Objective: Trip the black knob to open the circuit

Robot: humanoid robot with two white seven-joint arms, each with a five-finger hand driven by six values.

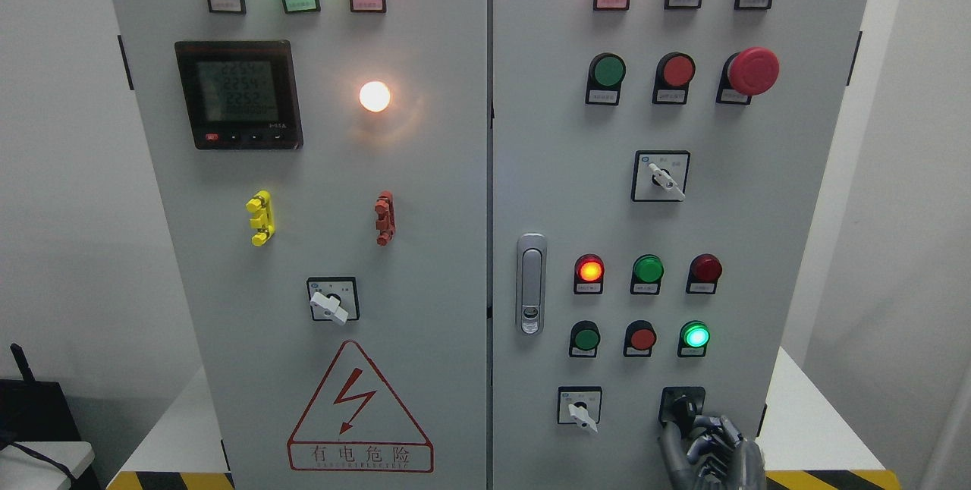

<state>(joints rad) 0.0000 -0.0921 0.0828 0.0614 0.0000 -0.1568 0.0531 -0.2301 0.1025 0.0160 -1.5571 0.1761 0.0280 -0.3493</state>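
1. The knob [680, 405] sits at the lower right corner of the cabinet's right door [789, 247], on a dark square plate. It is black, and its stubby handle stands out from the plate; my fingers cover part of it.
2. My right hand [709, 448] comes up from the bottom edge, right of the middle. The grey jointed fingers [675, 441] are curled and close on the knob from below and from its right side, touching it.
3. My left hand is out of view.
4. Just left of the knob is a white selector [581, 411] on a pale square plate, its pointer angled down to the right.
5. Above the knob, a lit green button [695, 336] ends a row that also holds an unlit green and a red one.
6. One row higher, a red lamp [589, 270] glows at the left end.
7. A grey door latch [531, 283] stands upright near the door's left edge, well apart from my hand.
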